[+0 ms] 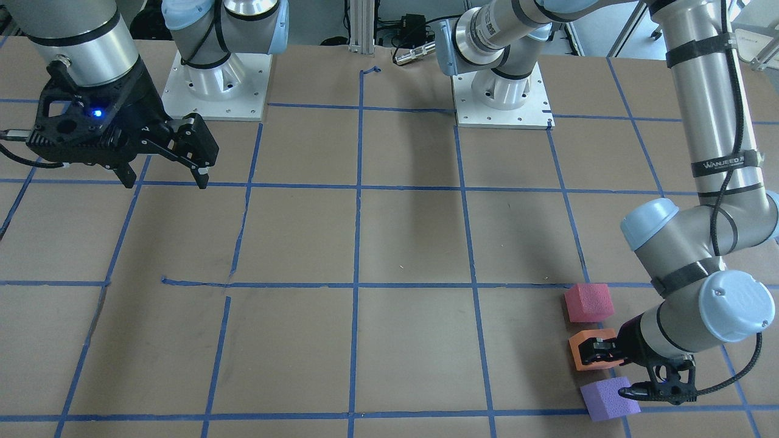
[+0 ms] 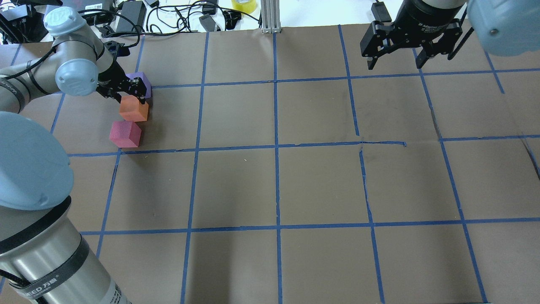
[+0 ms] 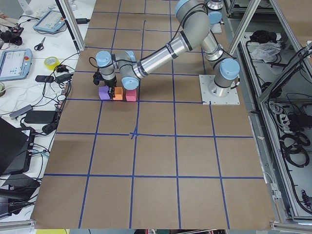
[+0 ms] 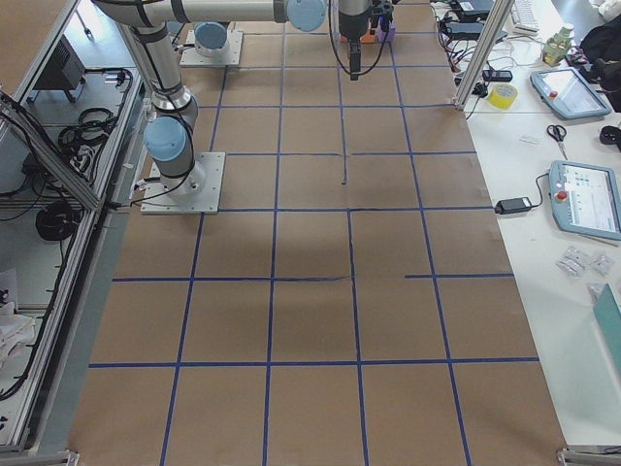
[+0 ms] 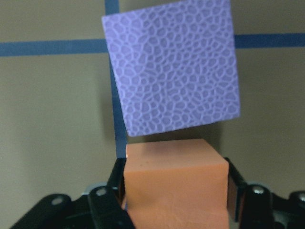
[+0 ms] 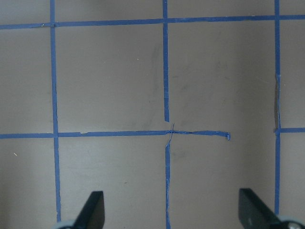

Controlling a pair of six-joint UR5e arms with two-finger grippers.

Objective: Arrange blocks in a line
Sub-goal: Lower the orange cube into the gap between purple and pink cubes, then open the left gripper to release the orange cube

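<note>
Three foam cubes sit in a short row at the table's far left: a pinkish-red block (image 1: pixel 588 302) (image 2: pixel 125 134), an orange block (image 1: pixel 583 360) (image 2: pixel 135 110) and a purple block (image 1: pixel 608 398) (image 2: pixel 142 80). My left gripper (image 1: pixel 599 351) (image 2: pixel 128 98) is low at the table, and its fingers are opening around the orange block (image 5: pixel 174 181). The purple block (image 5: pixel 174 67) lies just beyond it with a small gap. My right gripper (image 1: pixel 165 179) (image 2: pixel 395 65) hangs open and empty above the table's far right, well away from the blocks.
The brown table top (image 2: pixel 278 185) carries a grid of blue tape lines. Cables, power bricks and a tape roll (image 2: pixel 244 5) lie beyond the far edge. The arm bases (image 1: pixel 216 85) stand on white plates at my side.
</note>
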